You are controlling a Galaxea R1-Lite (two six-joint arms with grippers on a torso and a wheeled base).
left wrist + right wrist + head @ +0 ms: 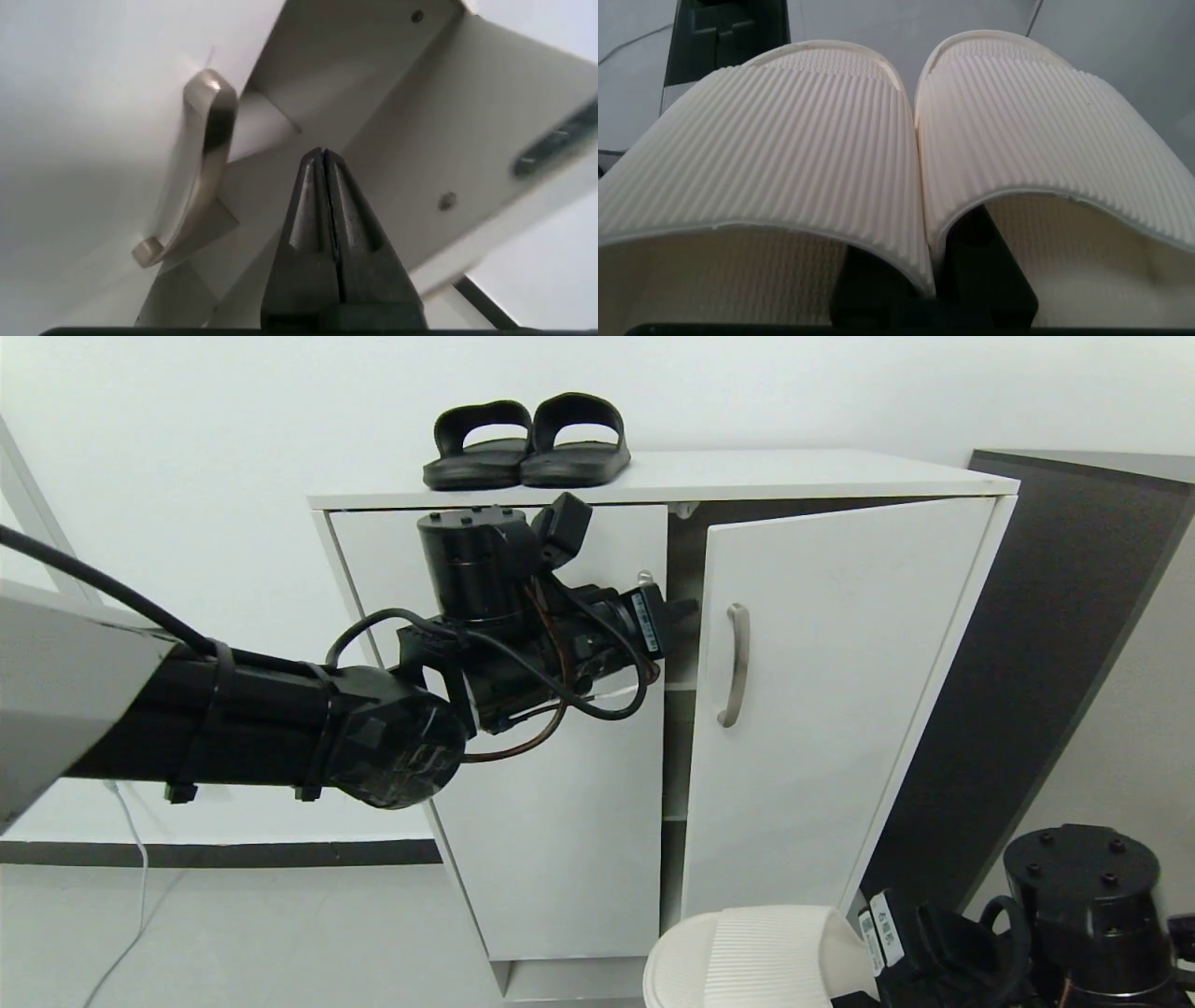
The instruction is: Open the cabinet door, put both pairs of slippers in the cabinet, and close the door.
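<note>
A white two-door cabinet (560,821) stands against the wall. Its right door (822,709) hangs slightly ajar, leaving a dark gap in the middle. My left gripper (686,609) is shut and empty, its tips in that gap just left of the door's metal handle (737,665). The left wrist view shows the closed fingers (313,215) beside the handle (192,168). A pair of black slippers (527,443) rests on the cabinet top. Low at the front, my right gripper (854,943) is shut on a pair of white ribbed slippers (747,957), held side by side (906,149).
A dark grey panel (1046,663) rises right of the cabinet, close to the ajar door. A white wall and a dark baseboard (215,852) lie to the left, with a thin cable (140,887) hanging down there.
</note>
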